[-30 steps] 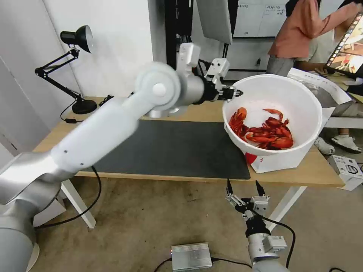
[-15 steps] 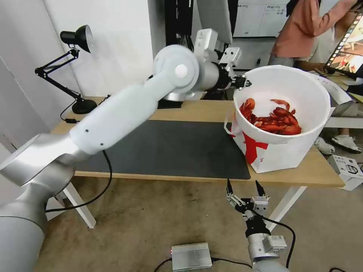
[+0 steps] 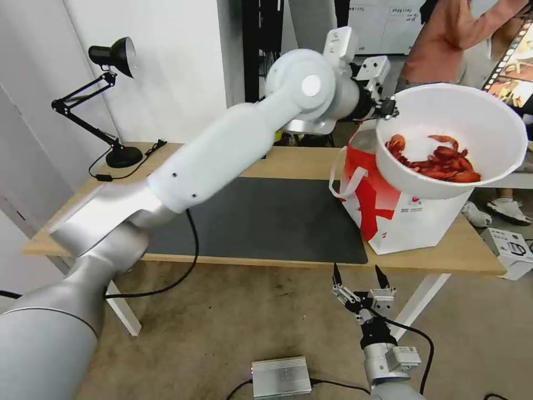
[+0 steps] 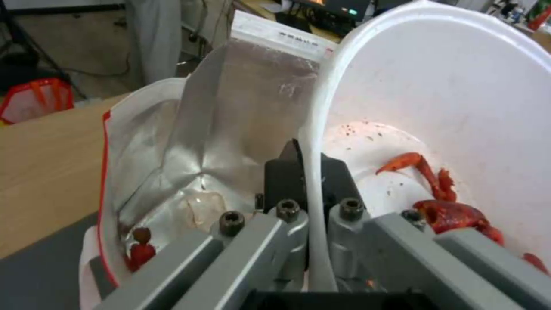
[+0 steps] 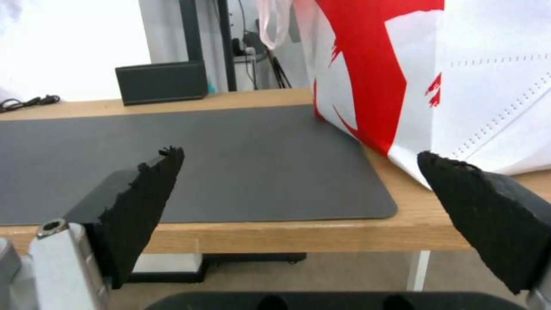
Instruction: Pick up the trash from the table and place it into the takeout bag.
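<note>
My left gripper (image 3: 391,106) is shut on the rim of the white bowl (image 3: 488,119), which holds red shells (image 3: 438,158). The bowl hangs tilted over the open top of the takeout bag (image 3: 400,214), a white tote with a red graphic standing at the table's (image 3: 472,253) right end. In the left wrist view the bowl's rim (image 4: 313,172) runs between the fingers, beside the bag's foil lining (image 4: 241,129), with red bits (image 4: 140,252) low in the bag. My right gripper (image 3: 358,275) hangs open just in front of the table's front edge, its gripper (image 5: 298,189) facing the bag (image 5: 488,86).
A dark grey mat (image 3: 261,216) covers the table's middle. A black desk lamp (image 3: 111,55) stands at the back left, a black box (image 5: 162,82) at the back edge. A silver box (image 3: 280,376) lies on the floor, a white carton (image 3: 508,250) at the right. A person stands behind.
My left arm has carried the bowl up and to the right, from beside the bag's front to above its open top. The right arm has not moved.
</note>
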{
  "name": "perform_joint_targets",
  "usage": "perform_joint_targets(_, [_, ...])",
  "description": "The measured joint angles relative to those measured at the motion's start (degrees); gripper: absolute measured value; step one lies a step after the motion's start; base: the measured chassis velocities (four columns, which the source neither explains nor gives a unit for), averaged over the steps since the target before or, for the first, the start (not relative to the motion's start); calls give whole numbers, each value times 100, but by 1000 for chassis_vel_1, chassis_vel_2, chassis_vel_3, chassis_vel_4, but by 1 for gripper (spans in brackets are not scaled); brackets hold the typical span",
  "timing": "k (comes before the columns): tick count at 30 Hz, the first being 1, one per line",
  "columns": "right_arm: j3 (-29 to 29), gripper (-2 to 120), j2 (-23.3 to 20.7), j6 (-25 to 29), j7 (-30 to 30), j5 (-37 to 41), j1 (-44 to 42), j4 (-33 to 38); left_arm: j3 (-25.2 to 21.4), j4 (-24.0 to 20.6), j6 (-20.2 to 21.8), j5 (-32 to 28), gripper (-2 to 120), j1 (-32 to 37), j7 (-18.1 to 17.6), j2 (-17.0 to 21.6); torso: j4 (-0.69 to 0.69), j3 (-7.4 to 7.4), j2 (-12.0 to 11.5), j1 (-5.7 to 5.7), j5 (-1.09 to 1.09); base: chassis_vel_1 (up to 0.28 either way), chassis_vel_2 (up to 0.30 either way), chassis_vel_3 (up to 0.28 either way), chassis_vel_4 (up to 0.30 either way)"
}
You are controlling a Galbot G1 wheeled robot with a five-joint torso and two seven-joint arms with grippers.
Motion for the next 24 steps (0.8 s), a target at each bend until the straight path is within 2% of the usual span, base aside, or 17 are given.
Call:
perform_joint_targets(1, [0, 100, 0, 0, 0, 0, 0, 0, -38, 319, 0, 17, 0, -61, -171, -295, -2, 0, 0, 0, 1, 0, 0, 0, 0])
perform_joint_targets(2, [0, 100, 0, 0, 0, 0, 0, 0, -38, 319, 0, 17, 0, -61, -171, -295, -2, 0, 0, 0, 1, 0, 0, 0, 0])
perform_joint_targets(5, [0, 100, 0, 0, 0, 0, 0, 0, -156, 758, 0, 43, 0, -149, -494, -648, 0, 0, 0, 0, 0, 0, 0, 0, 0])
perform_joint_targets(16, [0, 100, 0, 0, 0, 0, 0, 0, -207, 1148, -137, -90, 0, -327, -1027, -750, 1, 0, 0, 0, -1, 0, 0, 0, 0])
perform_joint_targets(24, [0, 100, 0, 0, 0, 0, 0, 0, -187, 1326, -311, -131, 0, -285, -1168, -744, 0, -1, 0, 0, -1, 0, 0, 0, 0])
